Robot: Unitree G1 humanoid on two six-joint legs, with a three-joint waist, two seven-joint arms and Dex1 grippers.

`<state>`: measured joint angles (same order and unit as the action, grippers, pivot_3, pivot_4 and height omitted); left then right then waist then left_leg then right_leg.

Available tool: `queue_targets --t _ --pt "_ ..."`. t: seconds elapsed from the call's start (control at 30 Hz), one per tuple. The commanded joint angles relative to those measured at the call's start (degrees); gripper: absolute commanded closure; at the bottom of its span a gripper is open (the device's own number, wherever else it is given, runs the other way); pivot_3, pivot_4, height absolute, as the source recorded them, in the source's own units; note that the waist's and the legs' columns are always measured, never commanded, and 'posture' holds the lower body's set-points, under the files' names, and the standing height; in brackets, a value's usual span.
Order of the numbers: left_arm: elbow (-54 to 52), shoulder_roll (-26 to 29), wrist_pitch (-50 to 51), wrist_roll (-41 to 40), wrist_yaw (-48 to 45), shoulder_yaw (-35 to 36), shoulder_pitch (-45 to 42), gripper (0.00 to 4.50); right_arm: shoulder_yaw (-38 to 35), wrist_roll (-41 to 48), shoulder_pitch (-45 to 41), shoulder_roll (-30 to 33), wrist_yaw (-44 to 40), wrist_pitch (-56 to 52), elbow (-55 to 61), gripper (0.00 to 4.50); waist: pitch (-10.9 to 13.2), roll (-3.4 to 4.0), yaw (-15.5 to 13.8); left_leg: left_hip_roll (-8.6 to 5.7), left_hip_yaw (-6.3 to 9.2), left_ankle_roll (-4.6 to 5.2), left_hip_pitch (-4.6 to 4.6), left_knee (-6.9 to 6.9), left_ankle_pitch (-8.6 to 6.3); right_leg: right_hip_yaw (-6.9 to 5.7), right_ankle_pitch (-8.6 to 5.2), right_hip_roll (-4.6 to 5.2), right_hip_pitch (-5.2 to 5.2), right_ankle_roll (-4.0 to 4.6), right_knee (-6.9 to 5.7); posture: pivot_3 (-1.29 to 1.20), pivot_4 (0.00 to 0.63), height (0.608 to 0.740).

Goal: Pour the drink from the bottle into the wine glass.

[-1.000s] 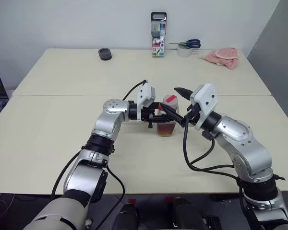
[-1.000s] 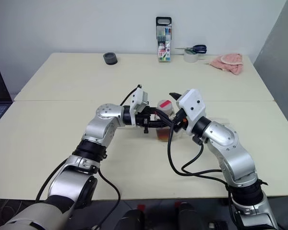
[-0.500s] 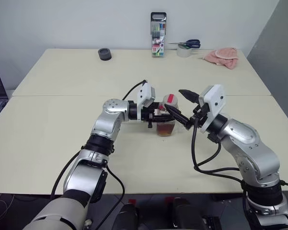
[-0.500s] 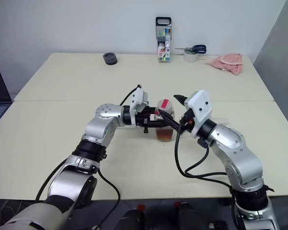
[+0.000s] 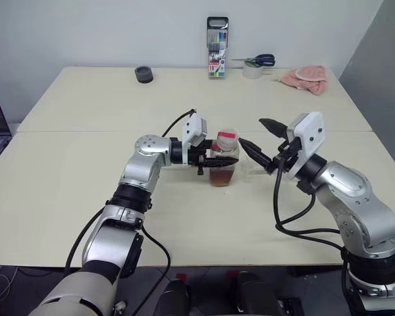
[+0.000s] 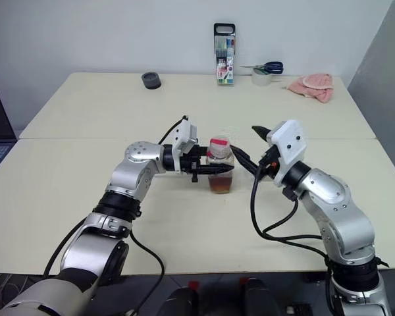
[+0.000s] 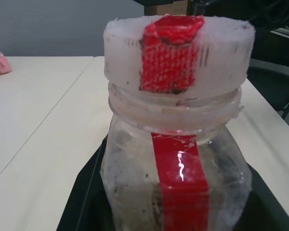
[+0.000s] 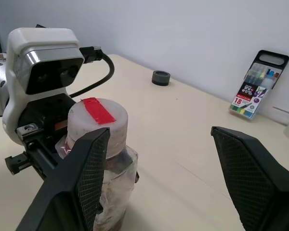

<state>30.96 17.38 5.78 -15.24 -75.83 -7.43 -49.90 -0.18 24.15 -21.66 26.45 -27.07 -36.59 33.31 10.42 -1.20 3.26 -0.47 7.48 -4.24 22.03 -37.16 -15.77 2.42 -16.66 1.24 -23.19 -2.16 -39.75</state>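
My left gripper [image 5: 206,158] clamps the upright, capped bottle [image 5: 224,160]; my right gripper [image 5: 262,139], jaws apart, sits just beside its cap [image 5: 228,137].

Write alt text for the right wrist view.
The left claw grips a capped bottle with red tape on its cap. One of the open right claw's fingers partly hides it, with a marker pack on the table behind.
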Motion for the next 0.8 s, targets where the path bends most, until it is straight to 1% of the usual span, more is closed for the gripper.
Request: queue_targets --t 0.03,0.2,0.4,0.57,0.8 --pt "-0.78 -0.03 0.18 -1.63 -0.78 1.32 -1.46 2.76 -1.59 4.07 -0.45 1.14 -1.74 -1.54 4.88 0.93 0.00 0.00 0.01 0.00 -0.01 0.00 0.00 0.00 0.00 0.00 0.00 0.00 0.00 0.00 0.00 0.00 0.150 0.740" --pt "0.04 0.39 2.40 -2.94 -2.26 2.29 -2.80 2.76 0.13 4.95 -2.29 1.10 -1.05 -2.84 5.73 0.93 0.00 0.00 0.01 0.00 0.00 0.00 0.00 -0.01 0.00 0.00 0.00 0.00 0.00 0.00 0.00 0.00 0.150 0.740" --pt "1.08 1.40 4.51 -3.48 -4.83 2.51 -4.08 2.76 3.93 1.61 -5.54 -1.34 1.35 -1.88 3.00 0.93 0.00 0.00 0.05 0.00 0.01 0.00 0.01 -0.01 0.00 -0.02 0.00 -0.02 0.00 0.00 -0.01 0.00 0.150 0.740" --pt "2.30 1.64 3.28 -2.72 -5.72 2.11 -4.72 2.76 6.18 -1.10 -7.70 -3.30 2.64 -0.89 0.56 0.93 0.00 0.00 0.06 0.01 0.02 0.00 0.00 0.00 0.00 -0.02 0.00 -0.02 0.00 0.00 -0.01 0.00 0.150 0.740" --pt "3.56 1.81 1.29 -1.80 -6.42 1.75 -4.76 2.76 6.93 -3.18 -9.10 -4.75 3.09 -0.91 -1.00 0.93 0.00 0.00 0.05 0.00 0.03 -0.01 0.00 -0.01 0.01 -0.03 0.00 -0.01 -0.01 0.00 -0.01 0.00 0.150 0.740"
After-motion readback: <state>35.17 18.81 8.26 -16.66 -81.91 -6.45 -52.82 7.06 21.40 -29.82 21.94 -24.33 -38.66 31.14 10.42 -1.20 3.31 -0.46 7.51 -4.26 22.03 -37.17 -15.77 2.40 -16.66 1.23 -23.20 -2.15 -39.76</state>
